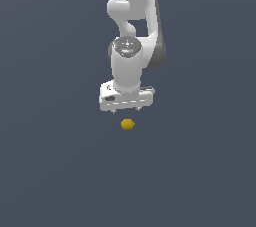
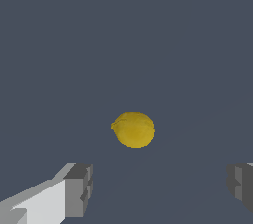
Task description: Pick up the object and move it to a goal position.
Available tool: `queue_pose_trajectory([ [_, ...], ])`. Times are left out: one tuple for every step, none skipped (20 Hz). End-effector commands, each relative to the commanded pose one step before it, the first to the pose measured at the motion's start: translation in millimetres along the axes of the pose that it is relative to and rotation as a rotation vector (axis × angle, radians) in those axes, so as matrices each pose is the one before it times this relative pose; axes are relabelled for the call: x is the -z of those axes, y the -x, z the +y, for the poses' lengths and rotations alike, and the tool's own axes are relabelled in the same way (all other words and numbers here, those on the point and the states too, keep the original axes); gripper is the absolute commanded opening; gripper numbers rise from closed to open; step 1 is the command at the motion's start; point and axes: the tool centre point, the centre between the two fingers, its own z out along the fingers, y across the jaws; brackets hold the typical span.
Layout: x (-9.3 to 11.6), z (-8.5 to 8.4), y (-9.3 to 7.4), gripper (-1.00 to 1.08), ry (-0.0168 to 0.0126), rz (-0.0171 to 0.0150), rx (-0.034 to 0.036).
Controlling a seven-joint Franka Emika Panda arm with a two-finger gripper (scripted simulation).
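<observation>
Fingertips (image 2: 79, 188) sit closest to the wrist camera, grey pads spread wide with nothing between them. Your gripper (image 1: 125, 111) hovers above the object (image 1: 128, 124), a small yellow lemon-shaped lump lying alone on the grey worktop (image 1: 50, 171). In the wrist view it sits ahead of the gap between the pads, clear of both, so no contact. Progress, as I read it: early. Approach looks roughly lined up, but descent, grasp, lift and carry are all left. No goal marker is visible in either view, so you can't judge where it needs to go.
</observation>
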Motion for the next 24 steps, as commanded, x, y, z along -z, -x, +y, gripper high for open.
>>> queue_pose_trajectory([
  [-7.80,0.03,0.05,1.00,0.00034,-0.00169,0.05728],
  [-3.48,-0.06,0.00,1.00,-0.00006,-0.00055,0.02624],
  [-3.67,-0.08,0.00,1.00,-0.00020,-0.00051,0.02777],
  [-3.86,-0.12,0.01,1.00,-0.00035,-0.00045,0.02930],
  [-3.92,-0.17,0.01,1.00,-0.00051,-0.00036,0.02993],
  [-3.90,-0.20,0.02,1.00,-0.00065,-0.00024,0.02993],
  [-3.88,-0.24,0.02,1.00,-0.00079,-0.00012,0.02993],
  [-3.86,-0.27,0.01,1.00,-0.00092,0.00001,0.02992],
  [-3.83,-0.31,0.01,1.00,-0.00104,0.00015,0.02991],
  [-3.79,-0.35,0.00,1.00,-0.00114,0.00029,0.02978],
  [-3.61,-0.36,-0.01,1.00,-0.00119,0.00042,0.02851],
  [-3.39,-0.37,-0.02,1.00,-0.00121,0.00053,0.02696],
  [-3.18,-0.38,-0.03,1.00,-0.00120,0.00062,0.02541],
  [-2.97,-0.38,-0.04,1.00,-0.00118,0.00070,0.02386],
  [-2.76,-0.37,-0.05,1.00,-0.00115,0.00075,0.02231],
  [-2.55,-0.36,-0.06,1.00,-0.00110,0.00079,0.02078],
  [-2.35,-0.34,-0.06,1.00,-0.00105,0.00081,0.01922],
  [-2.15,-0.33,-0.06,1.00,-0.00098,0.00081,0.01768],
  [-1.96,-0.30,-0.06,1.00,-0.00091,0.00080,0.01612],
  [-1.76,-0.28,-0.06,1.00,-0.00083,0.00077,0.01459],
  [-1.57,-0.27,-0.07,1.00,-0.00075,0.00073,0.01306],
  [-1.38,-0.24,-0.06,1.00,-0.00067,0.00067,0.01152],
  [-1.19,-0.21,-0.05,1.00,-0.00058,0.00061,0.00997],
  [-1.01,-0.17,-0.04,1.00,-0.00049,0.00053,0.00843],
])
